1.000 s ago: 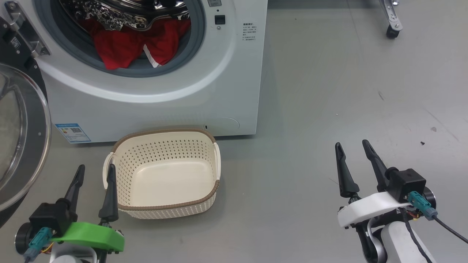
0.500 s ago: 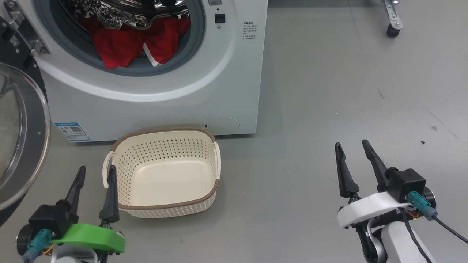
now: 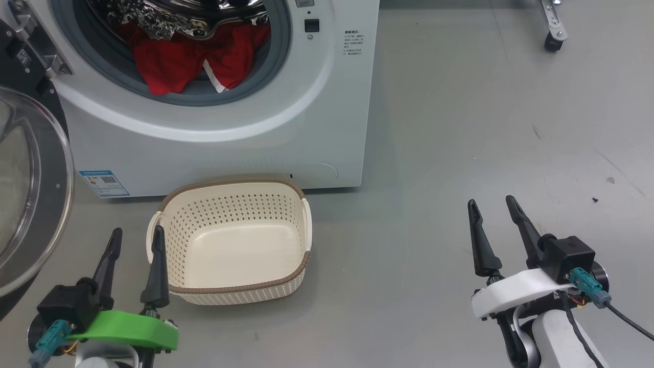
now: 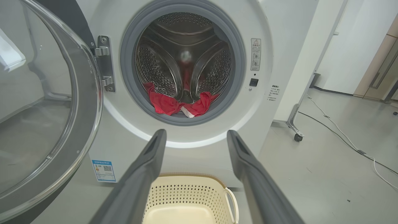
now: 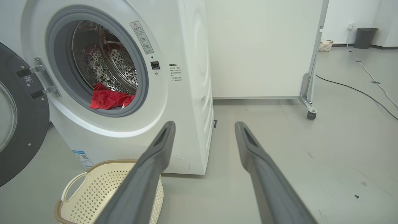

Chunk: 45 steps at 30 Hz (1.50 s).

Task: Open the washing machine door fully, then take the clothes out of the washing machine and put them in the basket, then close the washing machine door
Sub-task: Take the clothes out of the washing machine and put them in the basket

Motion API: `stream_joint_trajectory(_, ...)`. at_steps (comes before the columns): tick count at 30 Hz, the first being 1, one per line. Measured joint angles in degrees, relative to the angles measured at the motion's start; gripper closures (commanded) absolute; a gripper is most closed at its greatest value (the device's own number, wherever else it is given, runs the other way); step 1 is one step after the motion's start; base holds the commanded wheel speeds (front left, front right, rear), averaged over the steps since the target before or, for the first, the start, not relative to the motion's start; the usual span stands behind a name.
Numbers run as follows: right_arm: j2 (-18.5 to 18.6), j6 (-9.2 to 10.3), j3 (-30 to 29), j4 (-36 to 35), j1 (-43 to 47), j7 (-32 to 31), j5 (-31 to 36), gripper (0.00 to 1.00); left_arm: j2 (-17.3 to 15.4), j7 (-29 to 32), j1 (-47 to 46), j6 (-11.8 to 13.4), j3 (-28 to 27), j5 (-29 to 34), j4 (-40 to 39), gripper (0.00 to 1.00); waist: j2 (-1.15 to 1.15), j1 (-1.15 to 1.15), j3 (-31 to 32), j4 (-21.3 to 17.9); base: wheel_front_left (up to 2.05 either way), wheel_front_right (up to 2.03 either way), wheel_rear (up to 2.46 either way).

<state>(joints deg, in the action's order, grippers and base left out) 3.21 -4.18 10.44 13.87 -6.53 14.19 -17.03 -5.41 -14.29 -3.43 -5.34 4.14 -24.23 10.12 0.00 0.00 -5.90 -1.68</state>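
Right, the washing machine door (image 3: 28, 204) hangs swung wide at the left edge of the head view, glass bowl facing out, so the mouth of the washing machine (image 3: 255, 148) sits unobstructed across the upper left. At the lip of the drum (image 3: 168, 15) the clothes (image 3: 173, 66) lie bunched, red with a white stripe showing, slumped onto the grey gasket (image 3: 179, 99), easy to reach from the front. The basket (image 3: 230, 183) stands on the floor (image 3: 434, 153) just in front of the machine's base, lower centre-left, right under the opening with nothing in it; that looks like a short drop from drum to basket. The left gripper (image 3: 138, 230) hovers at the lower left, fingers apart and holding nothing, one tip overlapping the basket's left side; whether it touches, I cannot tell. The right gripper (image 3: 490, 200) waits at the lower right, also spread and unloaded, well apart from the machine. My read: the door step looks done, and the reach into the drum has not yet begun.
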Motion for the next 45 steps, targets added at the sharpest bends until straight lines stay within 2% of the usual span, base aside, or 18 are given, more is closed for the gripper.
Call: stream_joint_trajectory(45, -0.2, -0.45, 0.5, 0.8, 0.0, 0.0, 0.1, 0.00, -1.4, 0.0, 0.2, -0.6, 2.4, 0.7, -0.7, 0.00, 0.00, 0.00, 0.3, 0.7, 0.83, -0.91, 0.07)
